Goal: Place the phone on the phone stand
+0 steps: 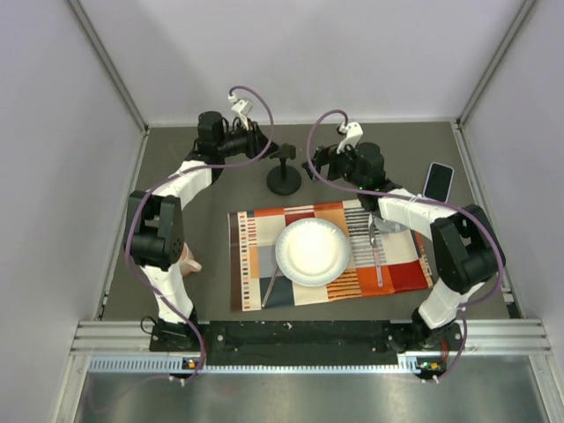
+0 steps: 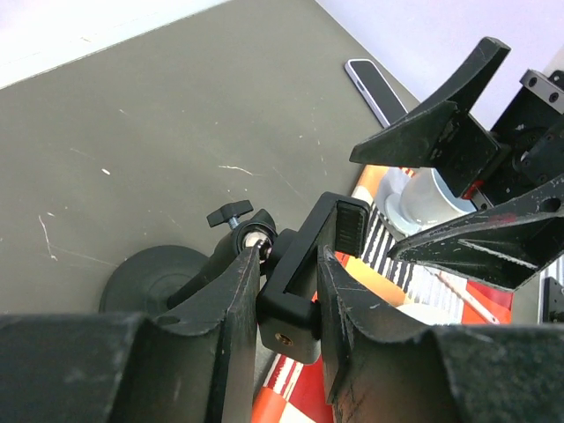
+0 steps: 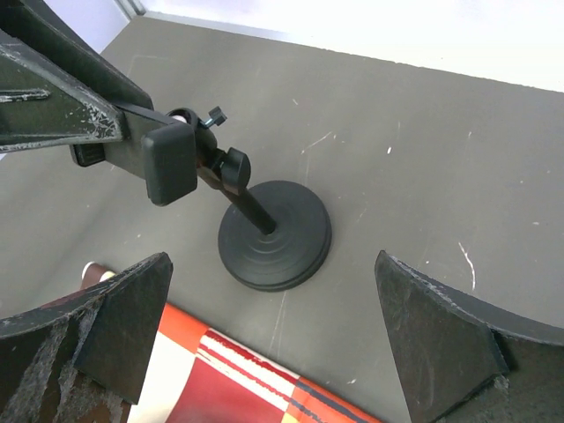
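One phone (image 1: 438, 181), flat and screen-up on the worktop (image 1: 414, 145) at 2 o'clock in the top view, well apart from the phone stand (image 1: 283, 172) at 12 o'clock. Not picked up yet.

Stand sits on its disc base just past the far edge of the placemat (image 1: 256, 256), cradle tilted over. Left tool (image 2: 289, 263) pinches the cradle from both sides, fingers touching it. It looks like bracing or aiming. Right tool (image 1: 319, 166) is spread wide and empty, hovering at the stand's 3 o'clock, pointed at it.

Step in hand, best guess: set the cradle, then fetch the phone. To do it well:
- Left holds the cradle firm, slot open toward the right arm, without dragging the base.
- Right swings out to 2 o'clock, drops over the phone and grips across its short width on the pale edges, not the glass.
- Flat phone offers little lip, so fingertips must reach the worktop.

Left arm reaches forward, elbow folded at 8 o'clock. Right elbow is at 4 o'clock, wrist turned inward.
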Robot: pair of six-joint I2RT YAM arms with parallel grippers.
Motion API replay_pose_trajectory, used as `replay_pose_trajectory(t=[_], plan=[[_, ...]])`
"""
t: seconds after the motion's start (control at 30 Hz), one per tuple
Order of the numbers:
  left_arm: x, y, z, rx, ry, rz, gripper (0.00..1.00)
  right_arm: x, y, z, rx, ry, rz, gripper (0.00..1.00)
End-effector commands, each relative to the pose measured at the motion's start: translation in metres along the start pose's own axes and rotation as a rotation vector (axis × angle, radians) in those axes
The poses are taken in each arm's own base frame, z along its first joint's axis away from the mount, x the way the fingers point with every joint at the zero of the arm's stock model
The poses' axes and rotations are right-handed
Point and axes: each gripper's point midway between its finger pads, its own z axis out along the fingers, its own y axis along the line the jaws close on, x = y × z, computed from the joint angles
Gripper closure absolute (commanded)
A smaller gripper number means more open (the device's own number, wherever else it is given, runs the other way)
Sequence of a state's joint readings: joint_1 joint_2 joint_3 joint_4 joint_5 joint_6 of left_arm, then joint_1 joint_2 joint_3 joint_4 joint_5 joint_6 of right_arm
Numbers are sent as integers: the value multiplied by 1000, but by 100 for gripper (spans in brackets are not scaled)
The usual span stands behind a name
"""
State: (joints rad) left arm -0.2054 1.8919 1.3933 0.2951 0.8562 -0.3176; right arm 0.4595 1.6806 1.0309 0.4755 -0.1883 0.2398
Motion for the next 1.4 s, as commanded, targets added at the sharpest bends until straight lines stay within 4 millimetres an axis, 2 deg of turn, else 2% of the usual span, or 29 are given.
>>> replay_pose_trajectory(t=[0.0, 0.2, 0.3, 0.33, 0.37, 0.43, 0.5, 0.6, 0.67, 0.87, 0.97, 1.0, 1.07, 1.1, 1.13, 1.2, 1.33, 1.37], plan=[[-23, -19, 3, 111, -26, 141, 100, -24, 8, 4, -29, -65, 18, 2], [-8, -5, 5, 86, 71, 181, 99, -24, 11, 4, -47, -74, 30, 2], [-10, 2, -1, 41, 84, 167, 92, -23, 10, 4, -39, -68, 38, 1], [-14, 4, -1, 36, 78, 150, 87, -24, 11, 4, -43, -70, 40, 1], [-15, 7, -2, 21, 74, 139, 76, -24, 12, 4, -49, -69, 40, 1], [-19, 10, -5, -10, 56, 126, 70, -24, 13, 4, -57, -69, 39, 2], [-22, 12, -8, -38, 36, 118, 48, -24, 13, 4, -59, -67, 41, 1], [-28, 14, -13, -85, 14, 116, 25, -25, 15, 5, -65, -69, 42, 2], [-34, 11, -18, -111, -8, 115, 20, -29, 18, 7, -68, -72, 46, 2], [-37, 6, -44, -253, -84, 68, 21, -33, 28, 16, -29, -54, 23, 5], [-34, -7, -56, -277, -121, 45, 20, -32, 32, 21, 21, -42, 13, 7], [-33, -11, -59, -296, -130, 36, 21, -38, 34, 24, 30, -49, 5, 8], [-32, -15, -58, -318, -129, 33, 23, -34, 35, 29, 68, -31, 3, 12], [-34, -16, -60, -339, -129, 29, 25, -43, 38, 32, 78, -47, -1, 14], [-36, -9, -64, -401, -141, 22, 29, -41, 33, 34, 117, -45, -3, 17], [-35, -3, -65, -465, -138, -8, 32, -43, 39, 38, 132, -46, -18, 20], [-22, 11, -58, -553, -127, -24, 30, -42, 35, 42, 197, -46, -27, 31], [-18, 6, -51, -539, -113, -24, 30, -40, 35, 43, 197, -40, -28, 32]])
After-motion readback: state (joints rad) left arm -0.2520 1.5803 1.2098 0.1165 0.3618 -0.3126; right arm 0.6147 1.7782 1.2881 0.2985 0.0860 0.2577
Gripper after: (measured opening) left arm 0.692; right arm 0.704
